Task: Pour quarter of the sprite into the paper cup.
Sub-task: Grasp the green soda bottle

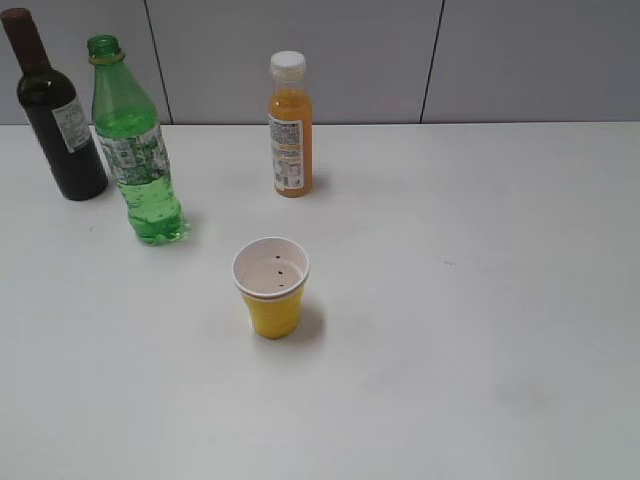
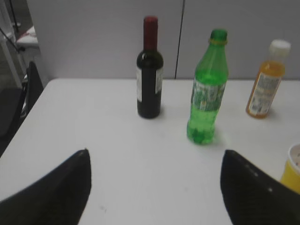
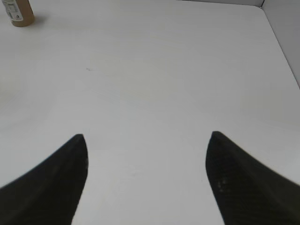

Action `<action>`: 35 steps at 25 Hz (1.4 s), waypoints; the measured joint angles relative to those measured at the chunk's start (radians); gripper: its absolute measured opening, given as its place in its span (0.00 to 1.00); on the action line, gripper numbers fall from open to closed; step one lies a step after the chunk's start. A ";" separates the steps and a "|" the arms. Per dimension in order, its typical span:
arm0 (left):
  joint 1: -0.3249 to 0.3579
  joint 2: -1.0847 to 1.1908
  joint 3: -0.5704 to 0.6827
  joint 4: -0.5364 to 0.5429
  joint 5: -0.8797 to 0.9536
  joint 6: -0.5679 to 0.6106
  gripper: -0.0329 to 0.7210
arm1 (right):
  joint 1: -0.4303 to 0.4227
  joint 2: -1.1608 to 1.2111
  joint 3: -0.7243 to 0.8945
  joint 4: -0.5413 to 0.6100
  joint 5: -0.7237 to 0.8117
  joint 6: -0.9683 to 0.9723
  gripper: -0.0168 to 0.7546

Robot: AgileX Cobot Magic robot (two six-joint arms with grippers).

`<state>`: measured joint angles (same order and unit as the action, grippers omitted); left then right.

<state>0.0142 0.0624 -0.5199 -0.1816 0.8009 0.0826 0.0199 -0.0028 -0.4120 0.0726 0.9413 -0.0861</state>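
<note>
Sprite (image 1: 138,165) upright, capped, likely heavy, slick; best gripped at labelled waist. Paper cup (image 1: 271,287) light, tippy (empty). Left gripper (image 2: 154,187) and right gripper (image 3: 146,176) both spread, holding nothing.

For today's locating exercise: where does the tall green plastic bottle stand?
In the exterior view, the tall green plastic bottle stands upright at left, beside the dark wine bottle.

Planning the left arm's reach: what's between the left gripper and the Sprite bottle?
Nothing: the left wrist view shows only bare white table between the open left gripper and the Sprite bottle.
</note>
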 joint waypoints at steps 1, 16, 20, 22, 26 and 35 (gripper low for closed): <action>0.000 0.014 0.000 -0.008 -0.050 0.004 0.91 | 0.000 0.000 0.000 0.000 0.000 0.000 0.79; -0.027 0.433 0.028 -0.074 -0.612 0.063 0.86 | 0.000 0.000 0.000 0.000 0.000 0.000 0.79; -0.098 0.556 0.069 -0.062 -0.768 0.063 0.85 | 0.000 0.000 0.000 0.000 0.000 0.000 0.79; -0.139 0.616 0.099 -0.044 -0.854 0.064 0.85 | 0.000 0.000 0.000 0.000 0.000 0.000 0.79; -0.202 0.744 0.146 0.005 -1.018 0.064 0.84 | 0.000 0.000 0.000 0.000 0.000 0.000 0.79; -0.271 1.040 0.156 0.032 -1.290 0.051 0.83 | 0.000 0.000 0.000 0.000 0.000 0.000 0.79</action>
<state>-0.2564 1.1023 -0.3636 -0.1495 -0.4889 0.1337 0.0199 -0.0028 -0.4120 0.0726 0.9413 -0.0861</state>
